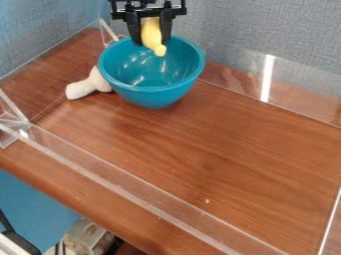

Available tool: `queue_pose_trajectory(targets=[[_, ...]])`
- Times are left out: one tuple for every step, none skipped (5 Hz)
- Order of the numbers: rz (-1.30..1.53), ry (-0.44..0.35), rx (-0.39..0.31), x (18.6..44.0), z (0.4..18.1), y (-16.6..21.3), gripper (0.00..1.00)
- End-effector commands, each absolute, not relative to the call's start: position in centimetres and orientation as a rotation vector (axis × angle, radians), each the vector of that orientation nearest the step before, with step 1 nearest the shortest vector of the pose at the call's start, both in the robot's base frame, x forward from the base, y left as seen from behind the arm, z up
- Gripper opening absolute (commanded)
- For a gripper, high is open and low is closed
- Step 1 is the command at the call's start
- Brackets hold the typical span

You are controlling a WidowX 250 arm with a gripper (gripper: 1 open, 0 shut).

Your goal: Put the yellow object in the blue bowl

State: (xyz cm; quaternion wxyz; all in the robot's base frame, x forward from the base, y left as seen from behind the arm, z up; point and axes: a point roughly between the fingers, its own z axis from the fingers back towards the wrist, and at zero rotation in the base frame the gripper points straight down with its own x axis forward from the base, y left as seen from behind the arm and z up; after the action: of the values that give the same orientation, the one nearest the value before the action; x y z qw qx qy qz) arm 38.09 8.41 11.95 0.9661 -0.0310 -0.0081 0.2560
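Note:
The blue bowl sits on the wooden table at the back left. Directly above its far rim hangs my black gripper, shut on the yellow object. That small curved banana-shaped toy hangs downward from the fingers, its lower end over the bowl's opening. Whether the toy touches the bowl's inside wall I cannot tell.
A pale beige mushroom-like piece lies against the bowl's left side. Clear acrylic walls fence the wooden table on all sides. A grey-blue backdrop stands behind.

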Motion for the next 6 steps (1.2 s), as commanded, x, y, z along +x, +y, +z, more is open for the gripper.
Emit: queue_pose_trajectory(targets=[[0.552, -0.095, -0.044, 38.0, 14.0, 9.3, 0.00], [0.566, -0.101, -0.027, 38.1, 13.5, 9.6, 0.00], [0.571, -0.109, -0.009, 38.3, 13.0, 9.7, 0.00], [0.574, -0.114, 0.007, 38.5, 12.6, 9.9, 0.00], [0.567, -0.120, 0.018, 38.6, 12.3, 9.9, 0.00], [0.559, -0.125, 0.031, 38.6, 12.0, 9.8, 0.00]])
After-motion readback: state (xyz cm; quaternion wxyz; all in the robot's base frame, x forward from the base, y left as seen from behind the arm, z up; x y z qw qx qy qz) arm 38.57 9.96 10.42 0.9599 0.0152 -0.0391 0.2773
